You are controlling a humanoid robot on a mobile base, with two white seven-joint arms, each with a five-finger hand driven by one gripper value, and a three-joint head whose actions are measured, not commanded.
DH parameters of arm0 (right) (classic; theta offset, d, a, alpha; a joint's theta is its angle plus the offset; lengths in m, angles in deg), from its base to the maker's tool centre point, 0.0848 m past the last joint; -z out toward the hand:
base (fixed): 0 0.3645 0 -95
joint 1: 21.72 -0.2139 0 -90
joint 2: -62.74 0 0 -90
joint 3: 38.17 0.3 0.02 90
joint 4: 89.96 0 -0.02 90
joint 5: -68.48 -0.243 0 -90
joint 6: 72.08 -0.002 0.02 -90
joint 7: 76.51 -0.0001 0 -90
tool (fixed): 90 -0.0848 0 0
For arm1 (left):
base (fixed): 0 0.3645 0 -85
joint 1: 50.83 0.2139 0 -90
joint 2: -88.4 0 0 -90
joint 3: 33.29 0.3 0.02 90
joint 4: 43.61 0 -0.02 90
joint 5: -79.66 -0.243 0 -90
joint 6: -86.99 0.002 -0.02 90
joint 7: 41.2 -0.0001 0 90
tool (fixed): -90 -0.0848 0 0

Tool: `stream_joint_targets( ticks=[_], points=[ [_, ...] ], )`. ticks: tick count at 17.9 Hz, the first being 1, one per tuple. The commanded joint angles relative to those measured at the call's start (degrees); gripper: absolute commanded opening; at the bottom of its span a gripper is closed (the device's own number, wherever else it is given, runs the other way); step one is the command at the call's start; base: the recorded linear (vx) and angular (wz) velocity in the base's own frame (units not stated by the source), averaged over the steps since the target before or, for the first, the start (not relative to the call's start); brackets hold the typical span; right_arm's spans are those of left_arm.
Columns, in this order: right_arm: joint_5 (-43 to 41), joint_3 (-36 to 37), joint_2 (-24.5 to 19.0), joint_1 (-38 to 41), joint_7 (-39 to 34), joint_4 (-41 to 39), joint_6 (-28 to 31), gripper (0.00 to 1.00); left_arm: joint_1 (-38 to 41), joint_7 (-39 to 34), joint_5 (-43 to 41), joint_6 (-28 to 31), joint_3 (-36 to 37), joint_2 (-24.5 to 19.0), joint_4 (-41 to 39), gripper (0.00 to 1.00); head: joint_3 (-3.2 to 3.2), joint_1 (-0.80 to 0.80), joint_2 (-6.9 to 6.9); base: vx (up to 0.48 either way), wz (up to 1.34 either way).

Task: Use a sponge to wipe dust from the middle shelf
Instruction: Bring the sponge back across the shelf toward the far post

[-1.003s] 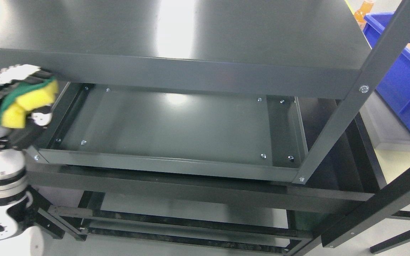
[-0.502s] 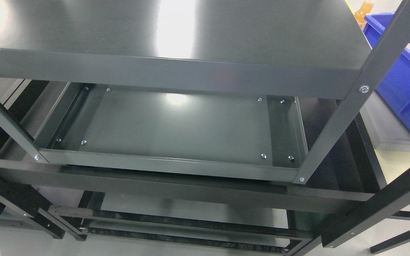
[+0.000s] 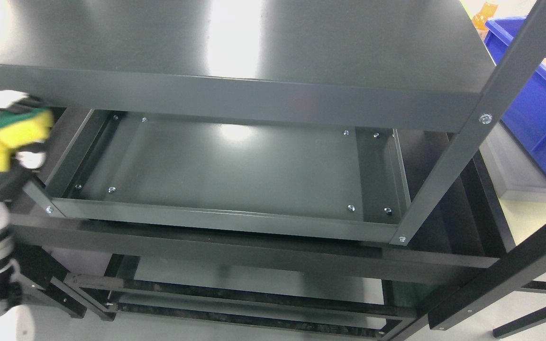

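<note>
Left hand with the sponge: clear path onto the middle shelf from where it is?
Probably yes. The left hand, shut on the sponge, sits just outside the rack's left end, below the top shelf. The middle shelf is bare. Only the front-left post stands nearby.

Probably a storeroom or workshop: bare black metal shelving (image 3: 235, 102), blue plastic storage bin (image 3: 538, 109) alongside.

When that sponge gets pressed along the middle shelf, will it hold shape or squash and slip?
The sponge looks like soft yellow foam with a green scouring layer, so it will probably squash. It bulges in the left hand, suggesting it is light. The middle shelf looks glossy, so it may slide easily.
</note>
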Motion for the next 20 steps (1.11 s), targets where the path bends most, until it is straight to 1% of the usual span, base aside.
stream_joint_targets(
  ticks=[1, 4, 7, 8, 11, 14, 16, 20],
  points=[
    [0.00, 0.02, 1.00, 0.00, -0.04, -1.00, 0.04, 1.00, -2.77, 0.32, -5.52, -0.04, 22.91, 7.46, -1.97, 0.00, 0.00, 0.00, 0.00, 0.000, 0.00],
    [0.00, 0.02, 1.00, 0.00, -0.04, -1.00, 0.04, 1.00, -4.27, 0.59, -9.74, -0.04, 28.28, 11.22, -1.88, 0.00, 0.00, 0.00, 0.00, 0.000, 0.00],
    [0.00, -0.07, 1.00, 0.00, -0.04, -1.00, 0.04, 1.00, -4.36, 0.33, -15.71, -0.04, 34.78, 11.22, -1.53, 0.00, 0.00, 0.00, 0.00, 0.000, 0.00],
    [0.00, 0.02, 1.00, 0.00, -0.04, -1.00, 0.04, 1.00, -5.23, 0.15, -16.51, -0.04, 37.84, 11.22, -1.44, 0.00, 0.00, 0.00, 0.00, 0.000, 0.00],
    [0.00, 0.02, 1.00, 0.00, -0.04, -1.00, 0.04, 1.00, -8.12, -0.11, -16.96, -0.04, 42.96, 11.22, -1.36, 0.00, 0.00, 0.00, 0.00, 0.000, 0.00],
    [0.00, 0.02, 1.00, 0.00, -0.04, -1.00, 0.04, 1.00, -11.29, -0.55, -17.05, -0.04, 47.09, 11.22, -0.92, 0.00, 0.00, 0.00, 0.00, 0.000, 0.00],
    [0.00, -0.07, 1.00, 0.00, -0.04, -1.00, 0.04, 1.00, -12.79, -0.91, -18.62, -0.04, 49.55, 11.22, -0.04, 0.00, 0.00, 0.00, 0.00, 0.000, 0.00],
    [0.00, 0.02, 1.00, 0.00, -0.04, -1.00, 0.04, 1.00, -13.50, -0.91, -20.30, -0.04, 52.37, 11.22, 0.84, 0.00, 0.00, 0.00, 0.00, 0.000, 0.00]
  ],
)
